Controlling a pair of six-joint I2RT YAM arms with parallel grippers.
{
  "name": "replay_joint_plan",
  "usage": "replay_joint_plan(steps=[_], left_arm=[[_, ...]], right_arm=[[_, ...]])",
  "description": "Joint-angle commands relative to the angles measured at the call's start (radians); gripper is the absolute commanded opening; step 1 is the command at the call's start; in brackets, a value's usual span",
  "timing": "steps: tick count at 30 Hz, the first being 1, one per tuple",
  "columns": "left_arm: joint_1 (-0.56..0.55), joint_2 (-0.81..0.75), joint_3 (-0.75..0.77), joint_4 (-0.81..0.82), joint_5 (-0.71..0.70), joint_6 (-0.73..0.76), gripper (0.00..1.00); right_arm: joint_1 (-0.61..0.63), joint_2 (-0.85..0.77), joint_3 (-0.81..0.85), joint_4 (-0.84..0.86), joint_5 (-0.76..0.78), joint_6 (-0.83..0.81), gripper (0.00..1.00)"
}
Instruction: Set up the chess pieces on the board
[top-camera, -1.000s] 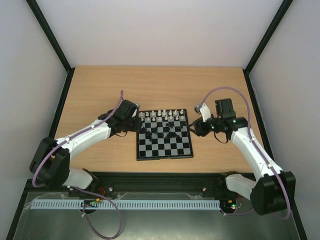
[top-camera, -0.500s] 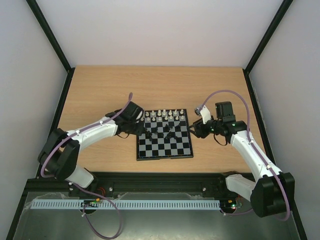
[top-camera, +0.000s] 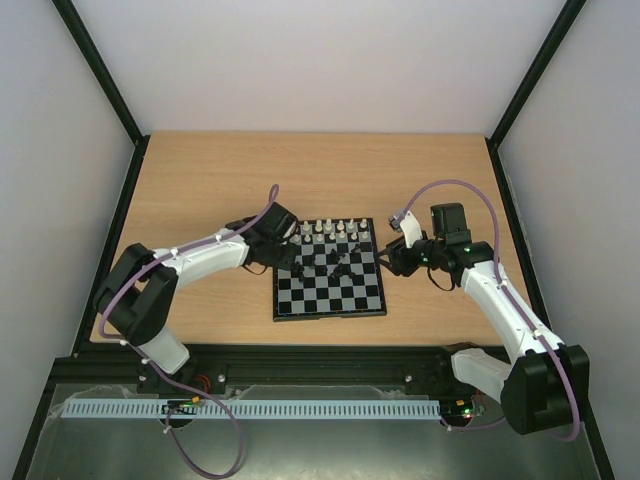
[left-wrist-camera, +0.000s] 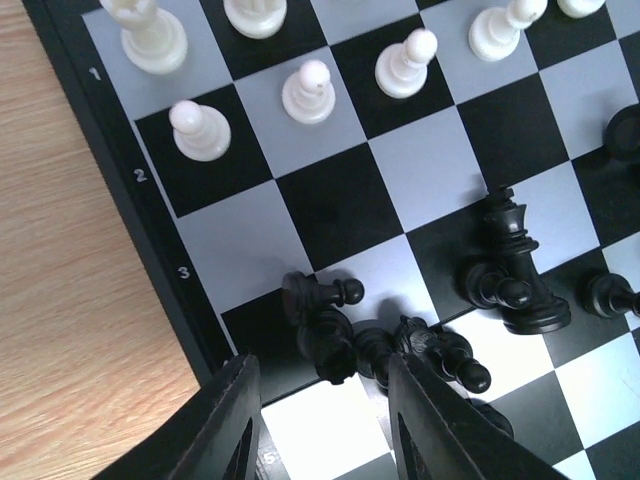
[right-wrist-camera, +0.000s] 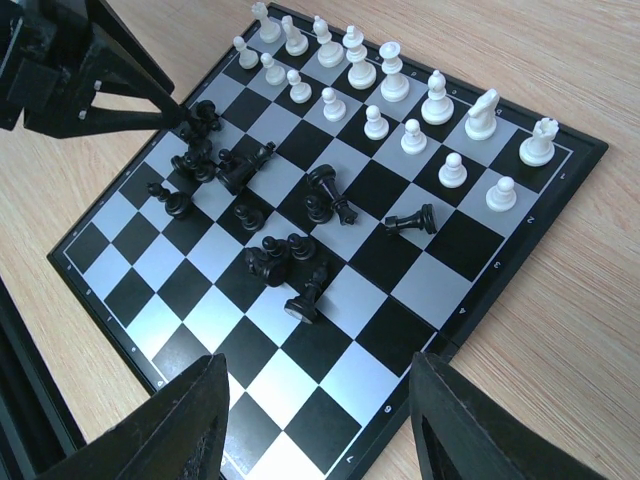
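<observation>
The board lies at the table's middle. White chess pieces stand in its two far rows. Black chess pieces lie scattered and toppled mid-board. My left gripper is open over the board's left side. In the left wrist view its fingertips straddle a cluster of fallen black pieces, just short of them. White pawns stand beyond. My right gripper is open and empty at the board's right edge. In the right wrist view it hovers over empty squares near the border.
The wooden table is walled by dark rails at left, right and front. A toppled black king lies right of the left gripper's cluster. The left gripper also shows in the right wrist view at the board's far side.
My left gripper has moved right, from beside the board's left edge to over its left squares. My right arm shifted slightly and then stayed. No piece has moved.
</observation>
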Motion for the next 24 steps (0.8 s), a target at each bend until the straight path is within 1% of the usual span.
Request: replay_joint_plan(steps=[1, 9, 16, 20, 24], left_arm=[[-0.02, 0.029, 0.034, 0.0, -0.02, -0.016, 0.35], [-0.029, 0.068, 0.05, 0.009, -0.058, -0.028, 0.31], [-0.035, 0.099, 0.064, -0.005, -0.092, -0.033, 0.22], [-0.037, 0.094, 0.06, -0.009, -0.099, -0.033, 0.16], [-0.038, 0.073, 0.052, -0.01, -0.108, -0.032, 0.13]], right_arm=[[-0.003, 0.004, -0.007, 0.001, -0.008, -0.019, 0.52], [-0.003, 0.002, -0.01, -0.001, -0.008, -0.023, 0.52], [-0.003, 0.005, -0.01, -0.003, -0.006, -0.026, 0.52], [-0.004, 0.008, -0.012, -0.002, -0.004, -0.026, 0.52], [-0.004, 0.013, -0.012, -0.002, -0.004, -0.027, 0.52]])
